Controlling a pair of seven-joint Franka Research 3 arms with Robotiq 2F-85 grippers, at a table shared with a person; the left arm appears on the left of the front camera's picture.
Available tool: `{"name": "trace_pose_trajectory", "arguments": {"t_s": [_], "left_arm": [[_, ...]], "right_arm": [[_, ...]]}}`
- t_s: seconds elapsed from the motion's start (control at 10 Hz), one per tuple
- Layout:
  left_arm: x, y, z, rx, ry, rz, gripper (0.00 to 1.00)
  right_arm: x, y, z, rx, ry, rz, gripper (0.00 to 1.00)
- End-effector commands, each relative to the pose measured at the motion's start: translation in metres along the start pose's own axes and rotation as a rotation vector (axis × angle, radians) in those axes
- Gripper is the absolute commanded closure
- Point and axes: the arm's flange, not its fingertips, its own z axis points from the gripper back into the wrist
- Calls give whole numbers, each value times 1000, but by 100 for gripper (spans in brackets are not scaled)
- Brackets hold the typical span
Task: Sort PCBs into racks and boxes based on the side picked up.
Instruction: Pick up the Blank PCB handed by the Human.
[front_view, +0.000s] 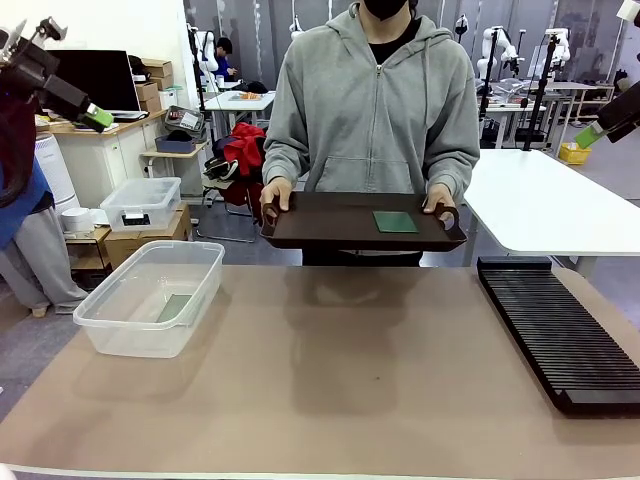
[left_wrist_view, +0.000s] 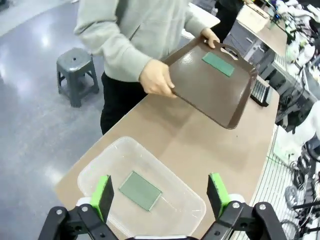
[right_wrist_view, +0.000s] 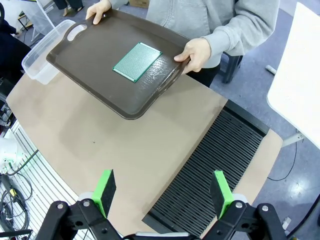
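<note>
Left end effector (left_wrist_view: 160, 194) and right end effector (right_wrist_view: 162, 192) hang open and empty above the table (front_view: 330, 400), leaving room for the person's tray (front_view: 320, 225), held level to present one green board (front_view: 395, 221). A second board (left_wrist_view: 140, 190) lies in the clear box (front_view: 120, 335), opposite the rack (front_view: 560, 330).

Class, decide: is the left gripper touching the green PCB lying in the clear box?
Apart. In the front view the left gripper hangs open, high above the box, while the PCB lies flat on the box's floor.
</note>
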Motion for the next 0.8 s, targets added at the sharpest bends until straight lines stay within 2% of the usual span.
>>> {"name": "trace_pose_trajectory", "arguments": {"t_s": [0.0, 0.3, 0.7], "left_arm": [[-3, -20, -8, -15, -72, -150, 0], [24, -47, -15, -13, -155, -240, 0], [42, -60, -32, -2, -153, -288, 0]], "right_arm": [[0, 0, -1, 1, 1, -1, 0], [0, 0, -1, 1, 1, -1, 0], [0, 0, -1, 1, 1, -1, 0]]}}
